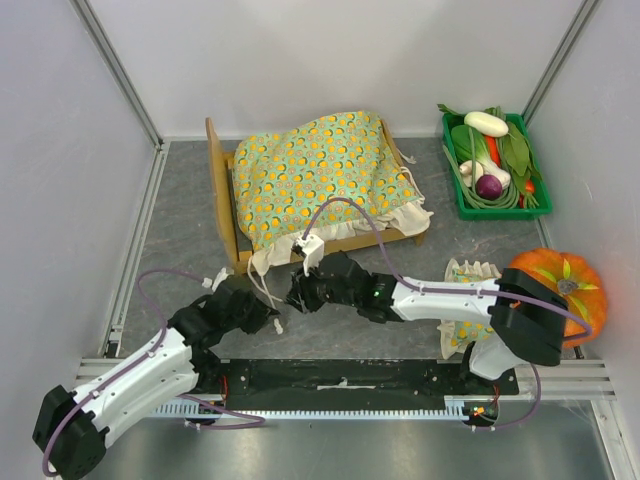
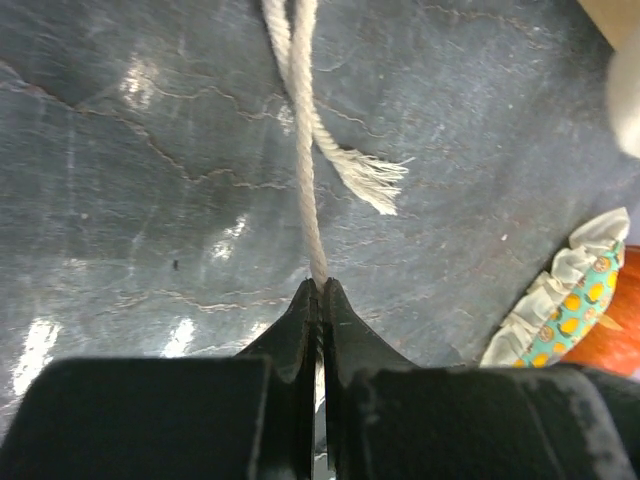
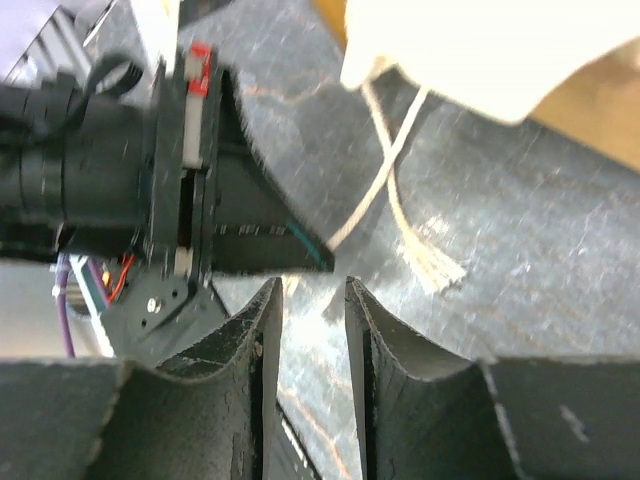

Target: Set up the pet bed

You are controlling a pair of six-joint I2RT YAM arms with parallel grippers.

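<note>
The pet bed (image 1: 216, 190), a light-wood frame with a tall headboard, stands at the back centre. A green orange-dotted blanket (image 1: 320, 170) covers it, its white ruffle (image 3: 480, 60) hanging over the near rail. My left gripper (image 2: 320, 290) is shut on a white cord (image 2: 304, 150) that runs down from the ruffle. A second strand of the cord ends in a frayed tip (image 2: 378, 186) on the floor. My right gripper (image 3: 306, 290) is open with nothing between its fingers, right beside the left gripper's tip (image 3: 290, 250). In the top view the two grippers (image 1: 270, 315) (image 1: 297, 294) meet just in front of the bed.
A small matching ruffled pillow (image 1: 466, 275) lies under my right arm, next to an orange pumpkin (image 1: 560, 285). A green crate of vegetables (image 1: 495, 165) stands at the back right. Grey walls close in both sides and the back.
</note>
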